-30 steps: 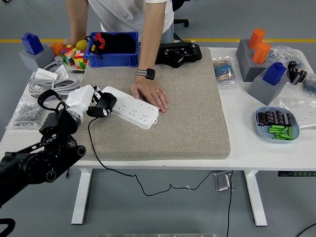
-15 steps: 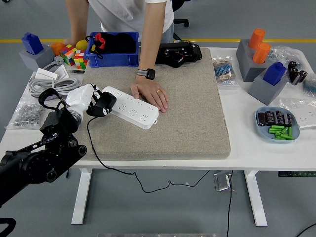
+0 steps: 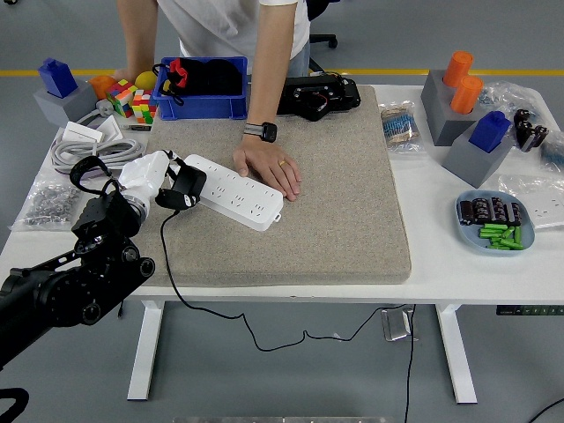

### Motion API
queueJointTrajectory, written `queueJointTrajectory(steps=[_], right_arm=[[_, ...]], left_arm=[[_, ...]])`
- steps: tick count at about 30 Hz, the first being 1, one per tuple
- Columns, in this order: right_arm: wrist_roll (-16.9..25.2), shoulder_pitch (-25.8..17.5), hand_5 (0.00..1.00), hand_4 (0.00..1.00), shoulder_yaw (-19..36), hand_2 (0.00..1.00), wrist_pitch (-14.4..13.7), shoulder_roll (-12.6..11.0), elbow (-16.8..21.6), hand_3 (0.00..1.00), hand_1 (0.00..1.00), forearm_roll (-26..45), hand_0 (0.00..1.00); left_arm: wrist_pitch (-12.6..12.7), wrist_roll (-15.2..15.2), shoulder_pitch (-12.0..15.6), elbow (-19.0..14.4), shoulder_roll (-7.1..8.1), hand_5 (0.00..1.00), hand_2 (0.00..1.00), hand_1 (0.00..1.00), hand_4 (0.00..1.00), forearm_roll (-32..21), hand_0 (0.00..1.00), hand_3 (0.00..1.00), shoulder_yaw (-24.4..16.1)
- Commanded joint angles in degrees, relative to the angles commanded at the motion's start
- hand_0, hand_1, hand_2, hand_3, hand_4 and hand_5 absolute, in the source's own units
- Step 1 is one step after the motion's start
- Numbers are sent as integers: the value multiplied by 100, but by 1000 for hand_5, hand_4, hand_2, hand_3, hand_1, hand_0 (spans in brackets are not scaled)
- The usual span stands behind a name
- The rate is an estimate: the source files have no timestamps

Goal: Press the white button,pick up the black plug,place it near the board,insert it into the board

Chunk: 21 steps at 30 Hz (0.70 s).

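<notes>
A white power strip [image 3: 236, 191], the board, lies slantwise on the grey felt mat [image 3: 335, 203]. My left hand [image 3: 167, 185] is shut on the black plug [image 3: 183, 186], holding it over the strip's left end; its black cord [image 3: 164, 256] trails down over the table's near edge. A person's hand [image 3: 271, 166] presses flat on the strip's right part, with a black watch on the wrist. The white button is not discernible. My right arm is out of sight.
Blue bin [image 3: 201, 89], puzzle cubes [image 3: 132, 100] and a coiled white cable [image 3: 86, 148] lie at the back left. A black device [image 3: 315, 93] sits at the back centre. Grey blocks with orange [image 3: 458, 81] and blue [image 3: 489, 130] pieces and a blue dish [image 3: 493, 222] stand right.
My left hand with the plug has barely shifted over the strip's left end. The hanging cord has swung slightly. The person's hand has stayed put.
</notes>
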Motion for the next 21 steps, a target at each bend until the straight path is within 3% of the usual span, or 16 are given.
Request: queueJointTrajectory(steps=[3, 4, 14, 17, 21], right_arm=[[1, 0, 408, 649, 1, 638, 0, 1, 2, 603, 666, 0, 771], [1, 0, 407, 649, -1, 638, 1, 2, 3, 602, 666, 1, 769], [0, -3, 407, 649, -3, 638, 2, 3, 0, 602, 666, 0, 769], [1, -1, 408, 649, 22, 638, 0, 13, -1, 602, 666, -4, 769], [3, 7, 408, 649, 36, 638, 1, 20, 4, 602, 666, -4, 769]], left_arm=[[29, -36, 4, -10, -3, 434, 851, 905, 998, -8, 844, 897, -19], [39, -42, 6, -14, -3, 547, 984, 998, 998, -6, 940, 990, -22], [60, -108, 54, -141, 2, 595, 998, 998, 998, -28, 995, 998, -91], [142, -351, 84, -262, 30, 620, 998, 998, 998, 16, 998, 998, -132], [341, -923, 173, -562, 148, 620, 998, 998, 998, -194, 998, 998, -212]])
